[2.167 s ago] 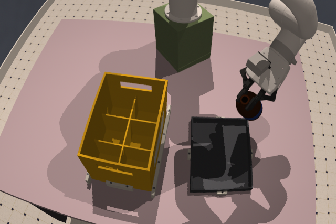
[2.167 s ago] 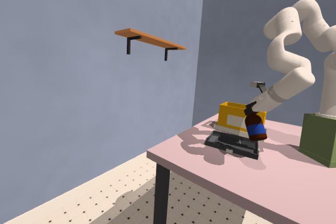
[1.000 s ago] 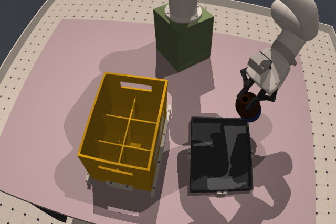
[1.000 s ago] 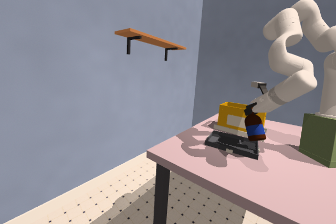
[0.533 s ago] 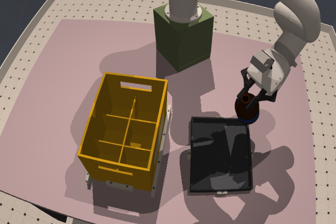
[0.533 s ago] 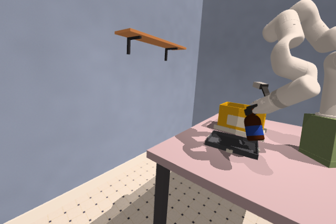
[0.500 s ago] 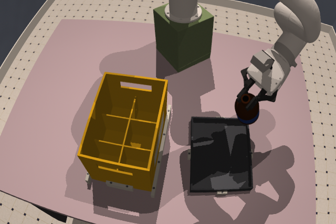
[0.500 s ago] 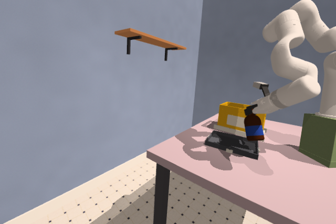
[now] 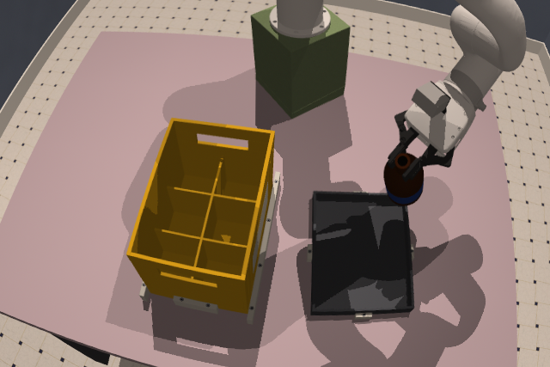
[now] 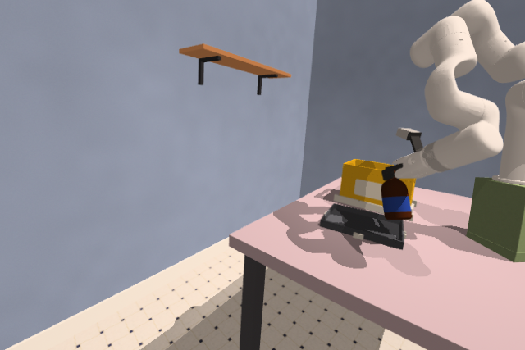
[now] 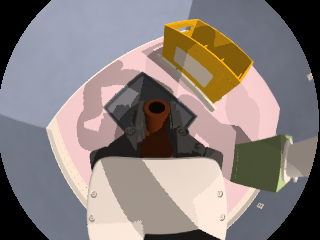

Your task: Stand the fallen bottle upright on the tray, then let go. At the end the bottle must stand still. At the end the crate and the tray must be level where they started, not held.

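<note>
A brown bottle (image 9: 403,180) (image 10: 396,200) (image 11: 156,135) with a blue label hangs nearly upright, its open neck up. My gripper (image 9: 405,162) (image 10: 390,171) (image 11: 156,109) is shut on its neck and holds it in the air over the far right corner of the black tray (image 9: 360,251) (image 10: 360,224) (image 11: 120,102). The tray lies flat on the pink table. The yellow crate (image 9: 155,203) (image 10: 355,176) (image 11: 200,43) with inner dividers stands to the tray's left.
The green arm base (image 9: 302,63) (image 10: 495,215) (image 11: 256,160) stands at the back of the table. A wooden shelf (image 10: 235,61) hangs on the wall, far from the table. The table edge (image 10: 296,267) runs near the tray's front.
</note>
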Controlling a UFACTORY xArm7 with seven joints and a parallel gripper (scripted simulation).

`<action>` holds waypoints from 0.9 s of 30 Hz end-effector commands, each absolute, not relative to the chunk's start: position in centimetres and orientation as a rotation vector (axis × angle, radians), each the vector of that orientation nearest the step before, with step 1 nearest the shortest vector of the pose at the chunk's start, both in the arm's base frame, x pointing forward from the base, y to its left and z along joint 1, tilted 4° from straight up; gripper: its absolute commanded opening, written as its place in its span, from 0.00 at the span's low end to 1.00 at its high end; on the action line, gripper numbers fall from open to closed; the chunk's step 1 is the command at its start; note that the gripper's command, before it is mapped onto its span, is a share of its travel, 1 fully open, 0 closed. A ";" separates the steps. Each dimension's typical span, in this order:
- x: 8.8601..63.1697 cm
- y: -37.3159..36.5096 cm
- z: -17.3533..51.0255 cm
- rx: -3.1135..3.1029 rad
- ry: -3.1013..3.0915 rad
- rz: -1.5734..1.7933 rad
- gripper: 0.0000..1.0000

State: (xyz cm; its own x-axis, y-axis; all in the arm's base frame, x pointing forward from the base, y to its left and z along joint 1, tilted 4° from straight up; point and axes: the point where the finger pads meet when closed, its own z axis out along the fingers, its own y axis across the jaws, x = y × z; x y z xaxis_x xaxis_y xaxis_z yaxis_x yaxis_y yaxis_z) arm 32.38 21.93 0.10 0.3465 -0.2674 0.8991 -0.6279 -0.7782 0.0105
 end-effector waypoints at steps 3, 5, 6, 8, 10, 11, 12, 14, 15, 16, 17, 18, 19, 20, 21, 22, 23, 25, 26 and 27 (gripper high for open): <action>32.4 22.0 0.2 2.261 -0.792 1.412 0.00; 32.4 22.0 0.2 2.261 -0.792 1.412 0.00; 32.4 22.0 0.2 2.261 -0.792 1.412 0.00; 32.4 22.0 0.2 2.261 -0.792 1.412 0.00; 32.4 22.0 0.2 2.261 -0.792 1.412 0.00; 32.4 22.0 0.2 2.261 -0.792 1.412 0.00; 32.4 22.0 0.2 2.261 -0.792 1.412 0.00; 32.4 22.0 0.2 2.261 -0.792 1.412 0.00; 32.4 22.0 0.2 2.261 -0.792 1.412 0.00; 32.4 22.0 0.2 2.261 -0.792 1.412 0.00; 32.5 22.0 0.2 2.261 -0.792 1.412 0.00; 32.5 22.0 0.2 2.261 -0.792 1.412 0.00; 32.5 22.0 0.2 2.261 -0.792 1.412 0.00; 32.5 22.0 0.2 2.261 -0.792 1.412 0.00; 32.5 22.0 0.2 2.261 -0.792 1.412 0.00; 32.5 22.0 0.2 2.261 -0.792 1.412 0.00; 32.5 22.0 0.2 2.261 -0.792 1.412 0.00; 32.6 21.9 0.2 2.261 -0.792 1.412 0.00; 32.6 21.9 0.2 2.261 -0.792 1.412 0.00; 32.7 21.9 0.2 2.261 -0.792 1.412 0.00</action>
